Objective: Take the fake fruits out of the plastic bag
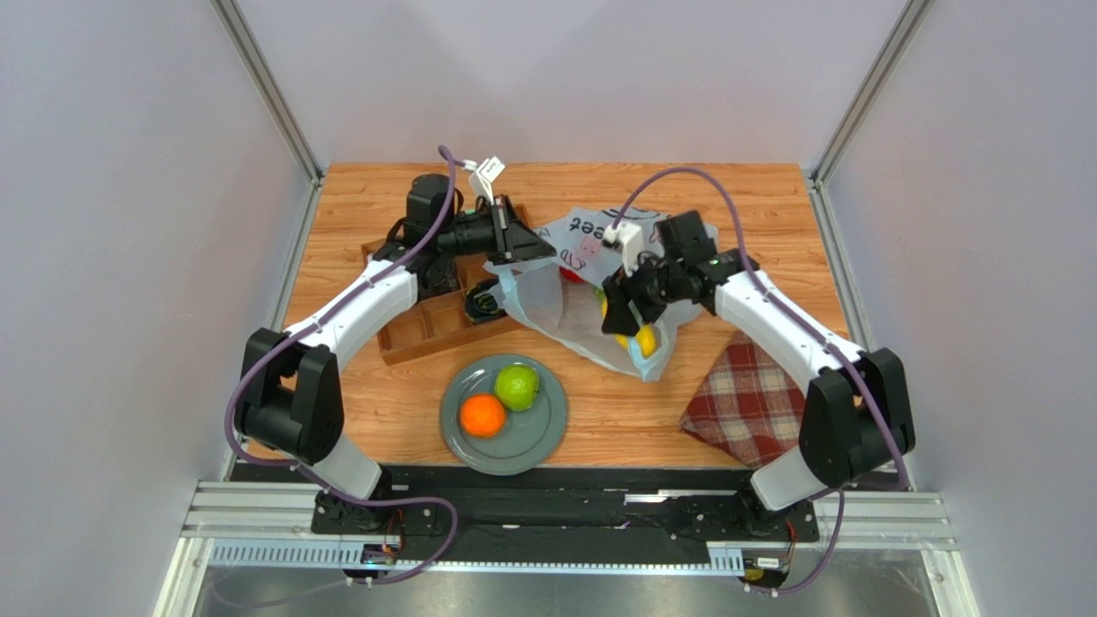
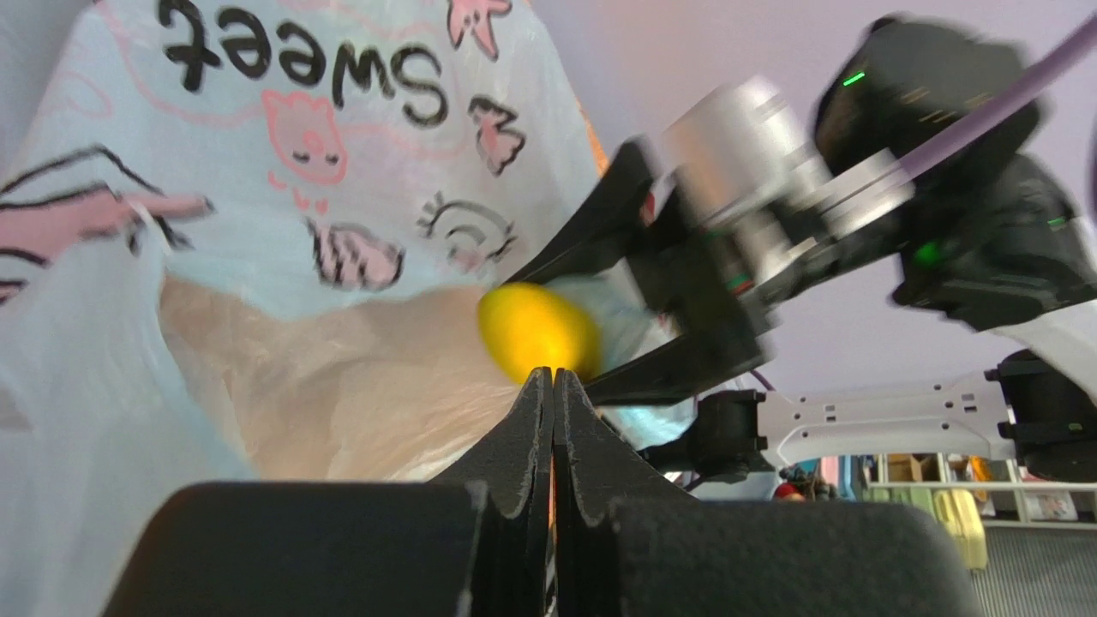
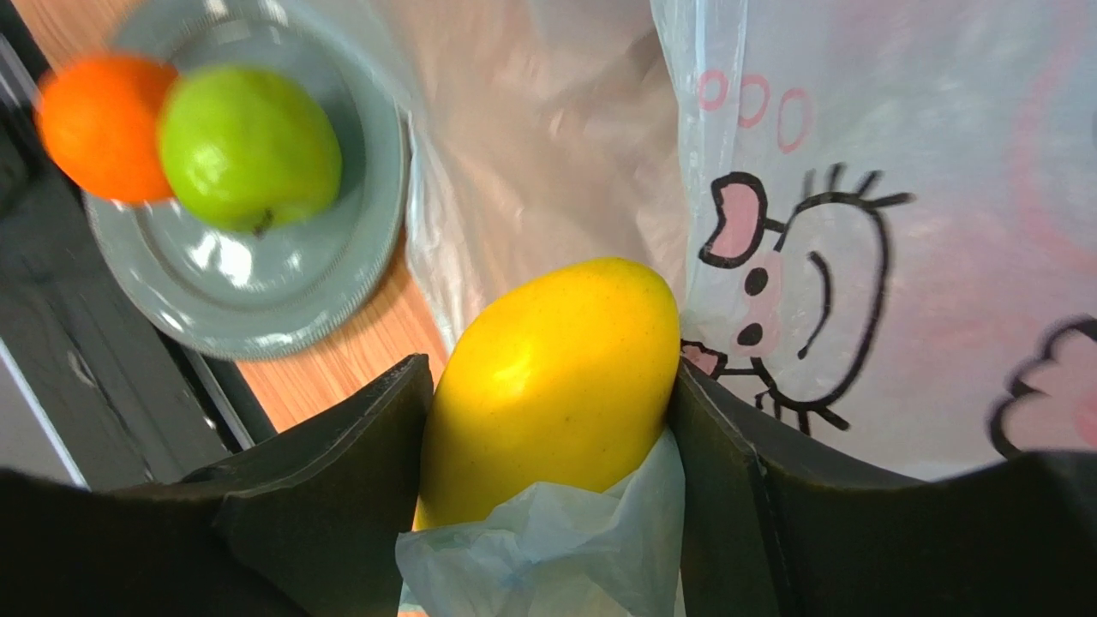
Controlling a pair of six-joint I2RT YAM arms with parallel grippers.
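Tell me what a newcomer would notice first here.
A bright yellow mango sits clamped between the right arm's jaws, right against the cartoon-printed plastic bag in mid-table. Nearer the arm bases, a grey plate holds an orange and a green apple. The left arm's jaws are shut at the bag's left edge, apparently pinching it.
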